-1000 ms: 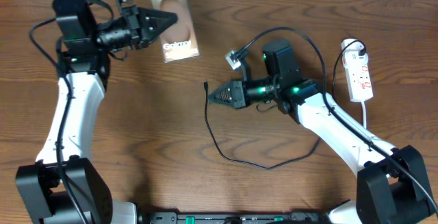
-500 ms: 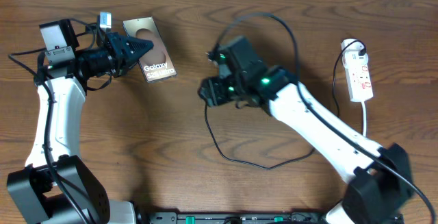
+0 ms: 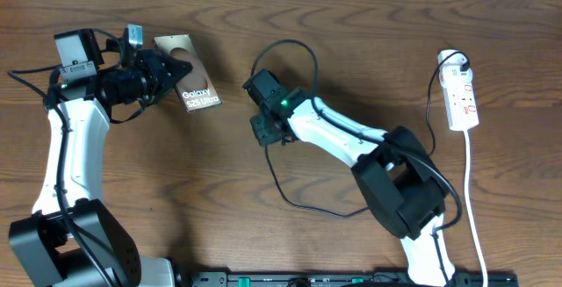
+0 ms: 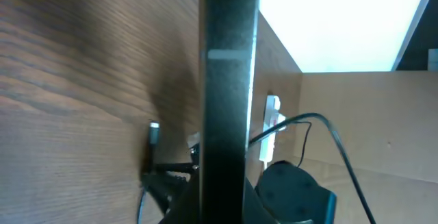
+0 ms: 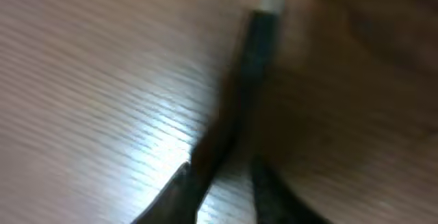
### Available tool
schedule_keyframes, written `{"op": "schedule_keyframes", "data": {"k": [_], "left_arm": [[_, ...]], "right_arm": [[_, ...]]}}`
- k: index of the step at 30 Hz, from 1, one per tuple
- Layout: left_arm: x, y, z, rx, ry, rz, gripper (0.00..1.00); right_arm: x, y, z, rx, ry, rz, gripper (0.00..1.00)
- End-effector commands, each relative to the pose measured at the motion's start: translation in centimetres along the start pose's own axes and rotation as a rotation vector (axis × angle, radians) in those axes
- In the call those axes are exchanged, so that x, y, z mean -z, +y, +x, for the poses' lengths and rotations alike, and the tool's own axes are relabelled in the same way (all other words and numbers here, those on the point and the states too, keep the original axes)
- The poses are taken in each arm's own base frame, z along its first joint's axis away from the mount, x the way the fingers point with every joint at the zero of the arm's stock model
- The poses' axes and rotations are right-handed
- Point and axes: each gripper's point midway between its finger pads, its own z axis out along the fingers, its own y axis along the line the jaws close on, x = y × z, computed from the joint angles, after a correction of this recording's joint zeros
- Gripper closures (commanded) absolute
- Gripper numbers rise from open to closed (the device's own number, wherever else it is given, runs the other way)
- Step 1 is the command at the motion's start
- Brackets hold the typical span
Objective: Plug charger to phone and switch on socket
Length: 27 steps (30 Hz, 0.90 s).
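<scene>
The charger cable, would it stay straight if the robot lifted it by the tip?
Probably not: the cable lies in loose curves on the table, so it looks floppy and would likely droop. It is thin, so probably light. Its small tip might slip from a pinch.

Warm brown wood grain streaks the table point(image 3: 176, 190) from edge to edge. Toward the far left corner, the phone point(image 3: 200, 94) shows a glossy bronze face with a darker circle and white "Galaxy" lettering, beside the black left gripper point(image 3: 180, 66). The left arm point(image 3: 75, 147) and right arm point(image 3: 338, 138) are white with black joints. A green light point(image 3: 283, 104) glows above the black right gripper point(image 3: 263, 136). The charger point(image 5: 254, 53) is black, its tip apparently silvery in the blurred wrist view. By the right edge, the socket point(image 3: 462, 98) is white with red marks, a black plug point(image 3: 458, 58) and a white cord point(image 3: 475, 208).
</scene>
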Motion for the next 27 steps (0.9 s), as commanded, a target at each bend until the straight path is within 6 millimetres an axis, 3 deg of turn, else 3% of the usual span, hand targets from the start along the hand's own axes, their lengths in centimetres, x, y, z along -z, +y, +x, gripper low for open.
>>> {"op": "schedule_keyframes", "data": {"k": [1, 7, 10, 11, 12, 13, 14, 17, 20, 25, 27], "left_arm": [[0.7, -1.3, -0.3, -0.054, -0.019, 0.019, 0.93], [0.7, -1.3, -0.3, -0.054, -0.019, 0.018, 0.93], [0.7, -1.2, -0.3, -0.054, -0.022, 0.013, 0.93], [0.7, -1.0, -0.4, -0.054, -0.028, 0.002, 0.93], [0.7, -1.0, -0.4, -0.054, -0.028, 0.002, 0.93], [0.7, -1.0, -0.4, -0.053, -0.028, 0.002, 0.93], [0.7, -1.0, -0.4, -0.053, -0.028, 0.002, 0.93], [0.7, -1.0, -0.4, -0.053, -0.028, 0.002, 0.93], [0.7, -1.0, -0.4, -0.053, -0.027, 0.002, 0.92], [0.7, -0.8, -0.1, -0.035, -0.016, -0.004, 0.93], [0.7, -0.8, -0.1, -0.036, -0.016, -0.004, 0.92]], "right_arm": [[0.1, -1.0, 1.6, 0.001, 0.071, 0.045, 0.96], [3.4, -4.6, 8.1, 0.006, 0.377, 0.145, 0.99], [3.7, -5.3, 8.9, 0.038, 0.427, 0.119, 0.99], [3.7, -5.2, 8.7, 0.059, 0.428, 0.087, 0.95], [3.6, -5.1, 8.6, 0.067, 0.425, 0.071, 0.85], [3.6, -5.1, 8.5, 0.07, 0.421, 0.063, 0.69], [3.5, -5.3, 8.3, 0.068, 0.415, 0.062, 0.62], [3.2, -5.2, 7.6, 0.076, 0.385, 0.054, 0.54], [3.1, -5.2, 7.4, 0.075, 0.374, 0.052, 0.55], [2.7, -6.6, 8.5, 0.014, 0.394, 0.135, 0.69], [2.2, -7.0, 8.8, 0.016, 0.39, 0.151, 0.7]]}}
